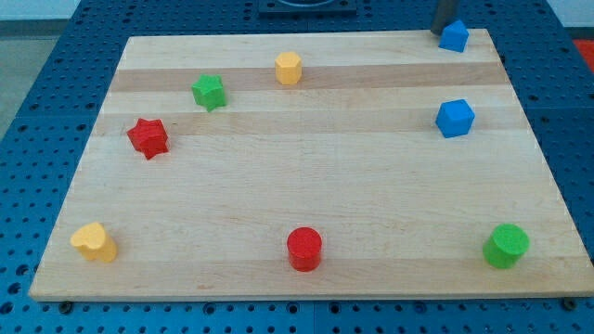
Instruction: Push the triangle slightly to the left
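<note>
The blue triangle block [455,37] sits at the top right corner of the wooden board [306,186]. My dark rod comes down from the view's top edge just beside it. My tip [438,31] stands at the triangle's upper left side, touching it or nearly so. The rod's upper part is cut off by the frame.
A blue cube [455,118] lies below the triangle. A yellow hexagon [289,68], a green star [210,91] and a red star [148,137] are at the upper left. A yellow heart [94,241], a red cylinder [304,249] and a green cylinder [506,246] line the bottom edge.
</note>
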